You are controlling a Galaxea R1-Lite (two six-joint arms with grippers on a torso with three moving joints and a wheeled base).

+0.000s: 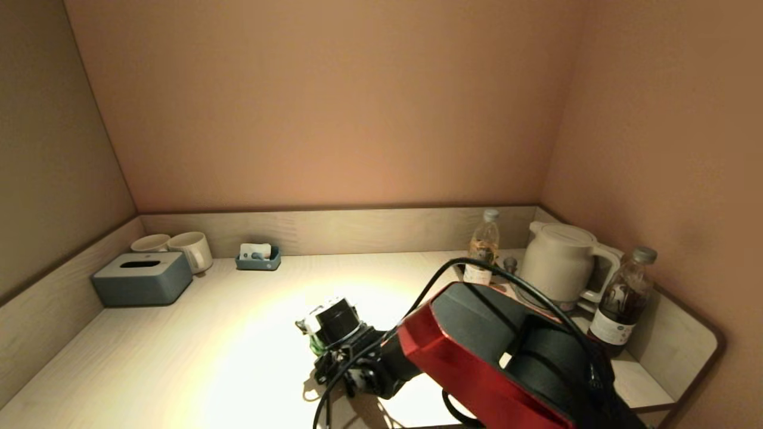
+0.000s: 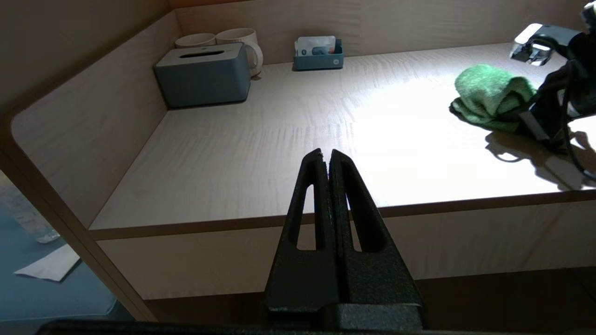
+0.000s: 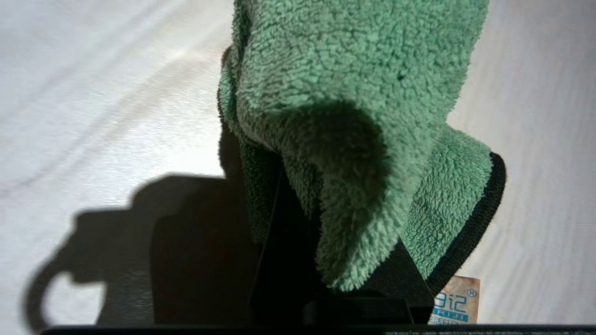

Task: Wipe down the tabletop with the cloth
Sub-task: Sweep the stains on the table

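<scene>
Right gripper grips the green cloth on the tabletop.
Cloth hides its fingers almost fully. Left gripper waits closed before the table edge. Behind, the kettle is partly covered by the red arm.

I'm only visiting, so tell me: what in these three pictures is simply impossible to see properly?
- Right gripper, right wrist view: the green cloth drapes over its fingers, so how they stand is hidden.
- Cloth, head view: the right arm covers nearly all of it.
- Cloth tag, right wrist view: cut off by the bottom edge.
- Kettle base, head view: behind the arm.
- Small tray contents, head view: too small to identify.
</scene>
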